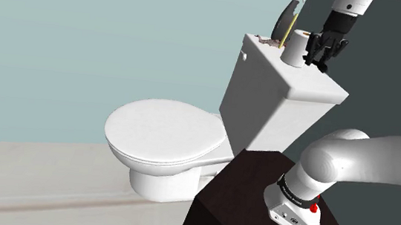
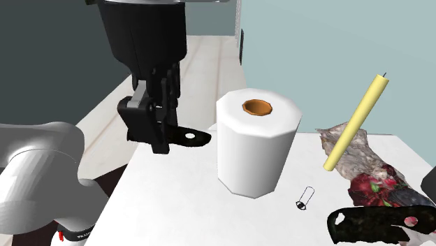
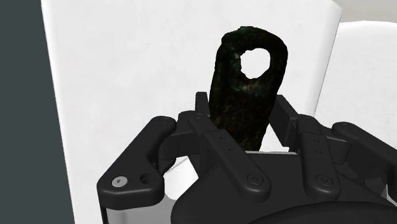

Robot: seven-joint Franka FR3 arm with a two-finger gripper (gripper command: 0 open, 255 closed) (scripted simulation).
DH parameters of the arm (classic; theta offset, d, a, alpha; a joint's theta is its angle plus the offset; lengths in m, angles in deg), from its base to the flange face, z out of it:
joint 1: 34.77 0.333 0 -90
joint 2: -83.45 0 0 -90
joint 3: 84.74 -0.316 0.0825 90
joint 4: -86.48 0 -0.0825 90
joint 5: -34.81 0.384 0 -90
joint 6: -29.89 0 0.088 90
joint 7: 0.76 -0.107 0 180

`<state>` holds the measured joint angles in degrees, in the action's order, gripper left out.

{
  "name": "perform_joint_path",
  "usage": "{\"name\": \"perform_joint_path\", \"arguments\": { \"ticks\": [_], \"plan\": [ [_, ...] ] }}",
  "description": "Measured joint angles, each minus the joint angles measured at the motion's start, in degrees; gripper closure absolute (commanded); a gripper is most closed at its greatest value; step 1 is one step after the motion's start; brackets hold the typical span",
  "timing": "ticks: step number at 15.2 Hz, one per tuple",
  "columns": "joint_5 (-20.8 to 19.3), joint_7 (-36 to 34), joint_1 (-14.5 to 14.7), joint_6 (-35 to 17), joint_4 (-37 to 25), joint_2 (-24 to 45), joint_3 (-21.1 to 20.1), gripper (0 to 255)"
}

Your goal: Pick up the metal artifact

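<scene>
**Metal artifact (image 3: pixel 238 108): clamped in the tool, low over the toilet tank lid**

It's a dark, pitted flat strip with a hole through its far end. I'd guess rigid, fairly light, and rough rather than slick.

The tool (image 3: pixel 242 105) is closed on the plain end, apparently across the strip's width. The holed end pokes out past the tips at the centre of the wrist view.

In the second exterior view the artifact (image 2: pixel 201 139) sits left of middle, near the white paper roll (image 2: pixel 255 150). I can't tell if it touches the lid (image 2: pixel 182 203).

Held at one end it could pivot, so a grip nearer mid-length looks safer. The yellow candle (image 2: pixel 356 122) stands well apart at frame right.
</scene>
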<state>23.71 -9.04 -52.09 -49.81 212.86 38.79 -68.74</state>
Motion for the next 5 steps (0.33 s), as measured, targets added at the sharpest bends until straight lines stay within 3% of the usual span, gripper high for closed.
{"name": "perform_joint_path", "arguments": {
  "ticks": [5],
  "plan": [
    [0.54, 0.14, 0.32, 3.18, -4.67, 1.53, -0.48, 255]
  ]
}}
